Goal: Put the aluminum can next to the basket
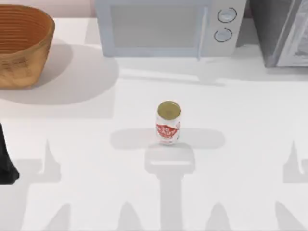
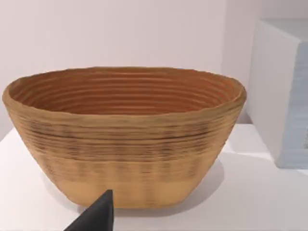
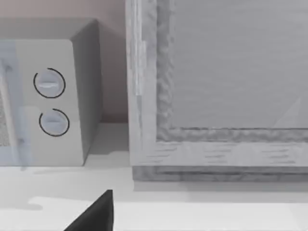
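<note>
White and red aluminum can [image 1: 168, 123] stands upright mid-table, gold top up, nothing touching it. It sits well apart from the basket [image 1: 21, 45], which occupies the far-left corner of the table [image 1: 240, 144]; task not started, judging by that gap.

Basket is tan wicker, ribbed, wide rim, open side up and looks empty in the left wrist view [image 2: 125, 139]. Bare tabletop on its right side, between it and the microwave [image 1: 168, 26], looks like the natural drop spot; a place close to the wall without bumping it would do.

Microwave sits at the back centre, two dials on its right. A second grey appliance [image 1: 281, 31] stands at the back right; the right wrist camera faces it and the microwave's dial end [image 3: 50, 103].

Left arm [image 1: 6, 163]: dark part at the table's left edge, near side, looks parked. The left wrist camera points at the basket, with one dark fingertip [image 2: 96, 215] at frame bottom. Cannot tell whether the left gripper's fingers are apart or together. Right wrist view likewise shows one dark fingertip [image 3: 96, 214]; finger state cannot be told there either.

Likely next: one arm reaches to the can, side grasp on the upright body. Light can, probably tips easily if nudged.
</note>
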`<state>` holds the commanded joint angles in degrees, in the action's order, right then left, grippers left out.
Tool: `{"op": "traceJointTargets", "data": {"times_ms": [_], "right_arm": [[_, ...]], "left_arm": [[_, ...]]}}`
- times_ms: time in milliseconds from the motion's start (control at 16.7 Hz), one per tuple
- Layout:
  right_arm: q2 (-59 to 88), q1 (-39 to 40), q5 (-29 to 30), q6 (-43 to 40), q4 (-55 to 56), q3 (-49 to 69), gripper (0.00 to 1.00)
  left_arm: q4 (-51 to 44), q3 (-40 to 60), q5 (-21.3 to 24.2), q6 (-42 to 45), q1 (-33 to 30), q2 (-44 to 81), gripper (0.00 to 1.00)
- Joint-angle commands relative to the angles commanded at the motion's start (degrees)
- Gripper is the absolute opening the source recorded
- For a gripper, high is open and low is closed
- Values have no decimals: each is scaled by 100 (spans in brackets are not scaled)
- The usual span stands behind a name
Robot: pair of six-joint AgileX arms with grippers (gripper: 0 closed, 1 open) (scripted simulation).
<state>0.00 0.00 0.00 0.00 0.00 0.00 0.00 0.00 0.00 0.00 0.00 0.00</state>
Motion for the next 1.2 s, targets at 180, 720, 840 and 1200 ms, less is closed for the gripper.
{"op": "traceJointTargets", "data": {"times_ms": [180,720,840,1200], "right_arm": [[0,0,0,0,0,0,100],[0,0,0,0,0,0,100],[0,0,0,0,0,0,100],[0,0,0,0,0,0,100]], "left_arm": [[-35,49,6,5,-21,54,100],[-1797,2627,83,155,-895,2831,100],[-2439,3594,81,197,-1193,3863,100],[-4570,6863,64,344,-2193,7327,100]]}}
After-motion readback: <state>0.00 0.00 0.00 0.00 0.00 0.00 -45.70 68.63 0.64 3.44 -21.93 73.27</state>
